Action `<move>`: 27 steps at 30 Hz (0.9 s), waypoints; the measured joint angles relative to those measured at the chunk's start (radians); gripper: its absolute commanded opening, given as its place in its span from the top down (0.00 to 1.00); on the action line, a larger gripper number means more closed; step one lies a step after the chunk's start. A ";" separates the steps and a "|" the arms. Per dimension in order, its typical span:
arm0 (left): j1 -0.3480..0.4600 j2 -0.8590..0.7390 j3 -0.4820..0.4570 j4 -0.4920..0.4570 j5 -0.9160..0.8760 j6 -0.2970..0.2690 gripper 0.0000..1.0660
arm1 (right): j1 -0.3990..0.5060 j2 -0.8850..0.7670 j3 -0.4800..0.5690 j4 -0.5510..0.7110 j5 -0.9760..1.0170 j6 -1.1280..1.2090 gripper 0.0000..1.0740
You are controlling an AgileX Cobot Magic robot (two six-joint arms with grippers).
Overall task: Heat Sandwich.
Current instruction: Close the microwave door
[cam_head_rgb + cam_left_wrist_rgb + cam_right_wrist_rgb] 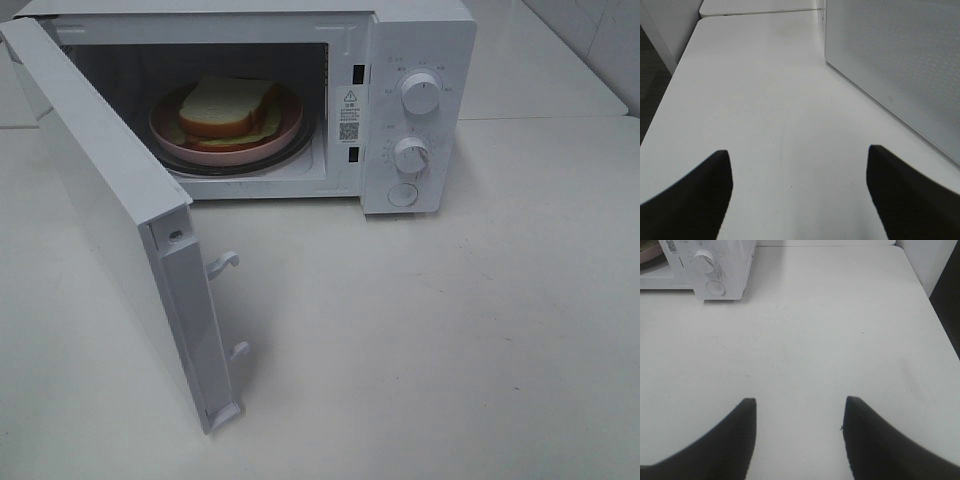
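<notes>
One microwave (420,40), one sandwich (228,105), one pink plate (290,128), two knobs (421,92) (411,156), one button (403,194), two door hooks (222,263) (239,350), two claws (799,148) (800,399).

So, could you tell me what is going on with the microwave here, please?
The sandwich sits on its pink plate inside the microwave, whose door stands wide open. Nothing is being handled right now. The left gripper is open and empty over the table beside the door, and the right gripper is open and empty over the table in front of the control panel. The door is not yet shut, so heating has probably not started.
</notes>
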 measured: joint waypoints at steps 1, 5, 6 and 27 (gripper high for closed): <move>0.000 0.000 0.000 0.000 0.000 0.000 0.35 | 0.000 0.000 0.000 0.000 0.000 0.000 0.51; 0.000 0.000 0.000 0.000 0.000 0.000 0.35 | 0.000 0.000 0.000 0.000 0.000 0.000 0.51; 0.000 0.000 0.000 0.000 0.000 0.000 0.35 | 0.000 0.000 0.000 0.000 0.000 0.000 0.51; 0.000 0.097 -0.023 0.000 -0.127 0.085 0.35 | 0.000 0.000 0.000 0.000 0.000 0.000 0.51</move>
